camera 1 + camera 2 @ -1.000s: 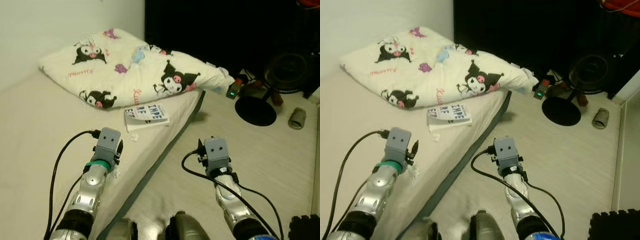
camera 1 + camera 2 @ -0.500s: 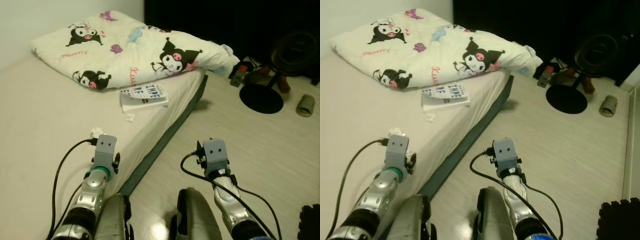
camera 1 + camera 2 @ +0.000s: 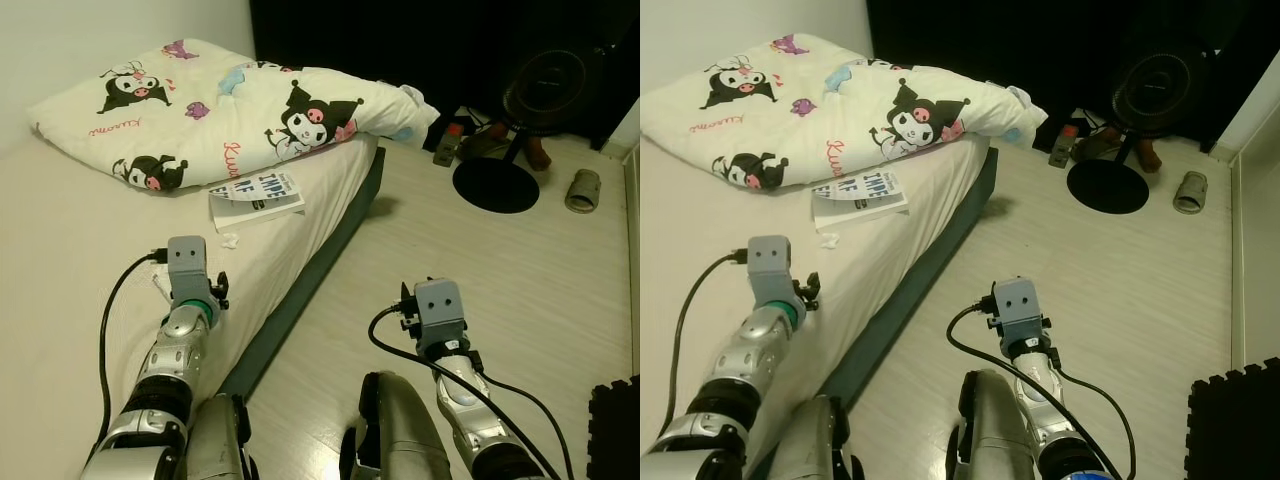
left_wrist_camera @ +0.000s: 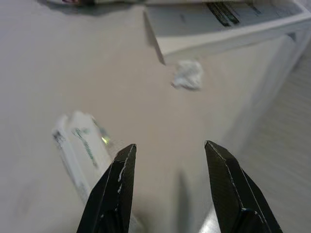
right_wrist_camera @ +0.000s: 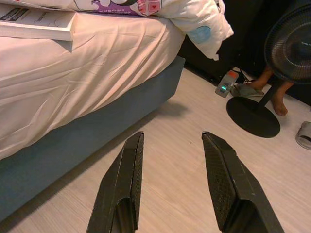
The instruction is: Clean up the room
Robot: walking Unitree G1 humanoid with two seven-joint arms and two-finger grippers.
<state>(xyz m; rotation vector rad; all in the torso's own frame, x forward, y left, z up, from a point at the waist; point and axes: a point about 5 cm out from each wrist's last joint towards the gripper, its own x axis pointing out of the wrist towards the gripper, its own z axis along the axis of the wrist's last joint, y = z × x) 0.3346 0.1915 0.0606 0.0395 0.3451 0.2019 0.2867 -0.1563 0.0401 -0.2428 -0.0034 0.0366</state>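
Note:
A white wrapper (image 4: 80, 145) lies on the cream bed sheet (image 3: 70, 250), just beside one finger of my left gripper (image 4: 169, 144), which hovers low over the bed, open and holding nothing. Further ahead are a crumpled tissue (image 4: 187, 75) and a white book (image 3: 257, 195) at the foot of a cartoon-print duvet (image 3: 230, 115). My right gripper (image 5: 172, 133) is open and empty above the wooden floor beside the bed.
The blue mattress edge (image 3: 310, 290) runs diagonally between my arms. A black standing fan (image 3: 540, 90), a power strip (image 3: 447, 148) and a small grey roll (image 3: 582, 190) stand on the far floor. A black foam mat (image 3: 612, 430) lies at the near right.
The camera has shifted as I moved, sliding the bed and duvet leftward in view. The white wrapper, earlier just ahead of my left wrist, now lies beside it. The right arm keeps its pose.

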